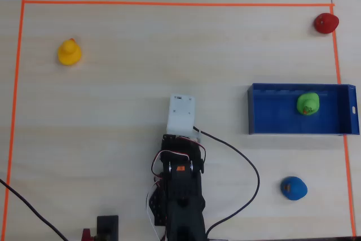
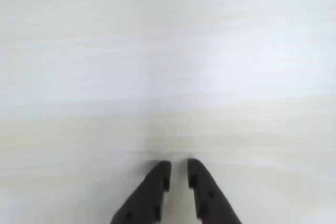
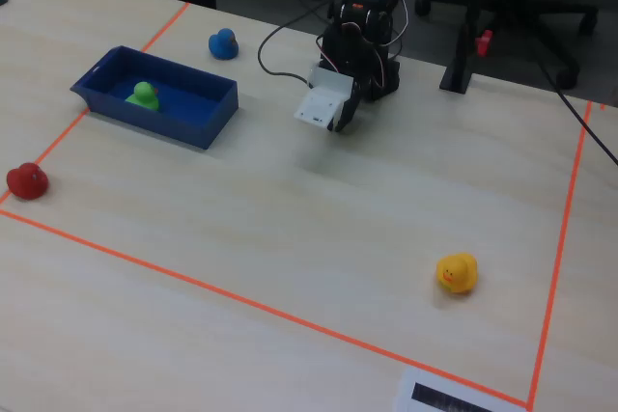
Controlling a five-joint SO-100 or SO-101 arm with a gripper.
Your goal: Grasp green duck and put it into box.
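The green duck (image 1: 308,104) sits inside the blue box (image 1: 265,111), towards the box's right end in the overhead view; in the fixed view the green duck (image 3: 145,96) rests in the left part of the box (image 3: 205,128). The arm is folded back near its base in the middle of the table, well away from the box. In the wrist view my gripper (image 2: 178,164) hangs over bare table with only a thin slit between its black fingers (image 2: 157,182) and nothing in it. From above, the white wrist housing (image 1: 181,114) hides the jaws.
A yellow duck (image 1: 69,52), a red duck (image 1: 325,22) and a blue duck (image 1: 294,188) stand apart on the table. Orange tape (image 1: 169,3) frames the work area. A black cable (image 1: 248,167) loops right of the arm's base (image 1: 180,196).
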